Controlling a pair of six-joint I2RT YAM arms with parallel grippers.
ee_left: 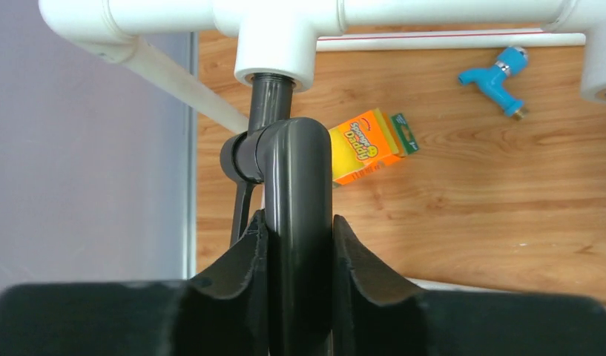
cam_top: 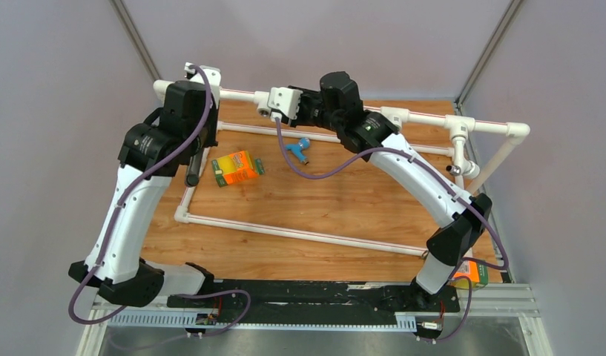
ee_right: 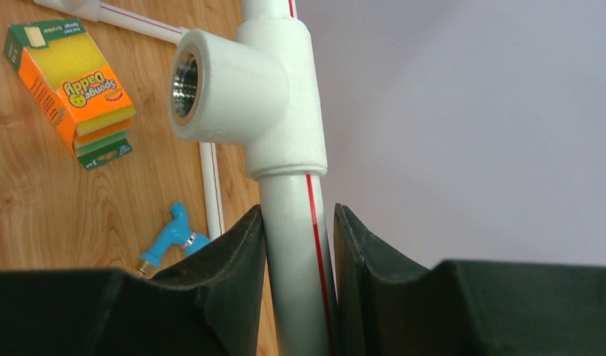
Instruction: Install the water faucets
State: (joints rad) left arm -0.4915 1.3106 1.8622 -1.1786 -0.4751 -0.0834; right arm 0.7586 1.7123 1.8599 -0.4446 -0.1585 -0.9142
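Note:
My left gripper [ee_left: 298,222] is shut on the long dark-brown L-shaped faucet [ee_left: 296,178]. The faucet's short end sits in a tee socket [ee_left: 274,52] at the left end of the white pipe frame. In the top view the faucet's tube end [cam_top: 193,170] sticks out below the left wrist. My right gripper [ee_right: 298,222] is shut on the frame's top pipe [ee_right: 296,245], just beside an empty threaded tee socket [ee_right: 187,85]. A small blue faucet [cam_top: 300,148] lies loose on the wooden table; it also shows in the left wrist view [ee_left: 496,78] and the right wrist view [ee_right: 170,241]. No green faucet is in view.
An orange sponge box [cam_top: 236,167] lies on the table between the frame's pipes. The white pipe frame [cam_top: 300,233] encloses the work area. A small chrome-tipped fitting [cam_top: 455,169] sits at the right side tee. Another orange box [cam_top: 474,273] is by the right arm's base.

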